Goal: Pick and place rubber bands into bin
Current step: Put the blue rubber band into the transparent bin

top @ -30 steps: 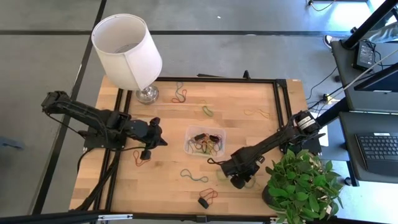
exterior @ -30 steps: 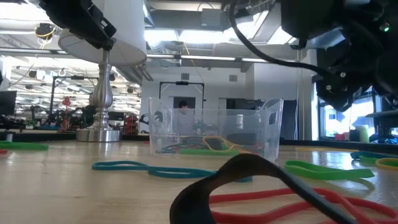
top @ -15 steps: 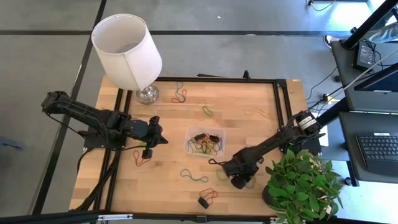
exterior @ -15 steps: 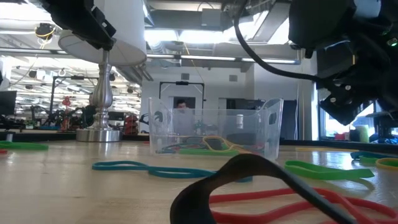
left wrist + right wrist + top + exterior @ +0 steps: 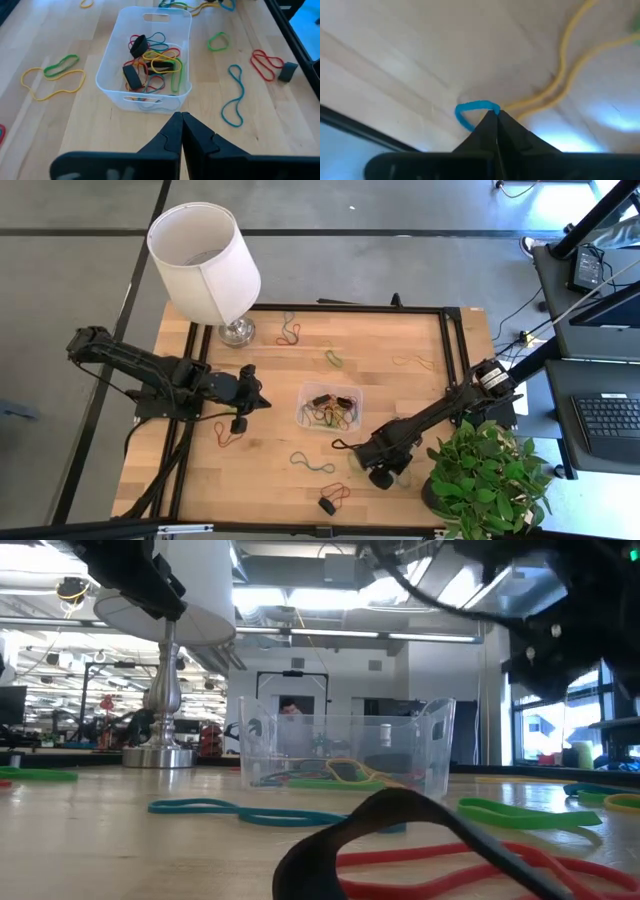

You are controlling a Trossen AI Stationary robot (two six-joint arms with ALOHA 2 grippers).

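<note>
We see the right claw (image 5: pixel 496 114) clenched on a blue rubber band (image 5: pixel 470 111) low at the near-right of the surface (image 5: pixel 400 395) — the bin (image 5: pixel 330 407) lies up and to its left, close by. The left claw (image 5: pixel 181 120), clenched on nothing, points at the bin's short side. We find no readable writing anywhere.

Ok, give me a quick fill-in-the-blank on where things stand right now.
1. The right claw is shut on a ____ rubber band.
2. The clear bin sits ____ the two arms.
3. The left claw is ____ and holds nothing.
4. The lamp stands at the table's far ____ corner.

Missing: blue; between; shut; left
</note>
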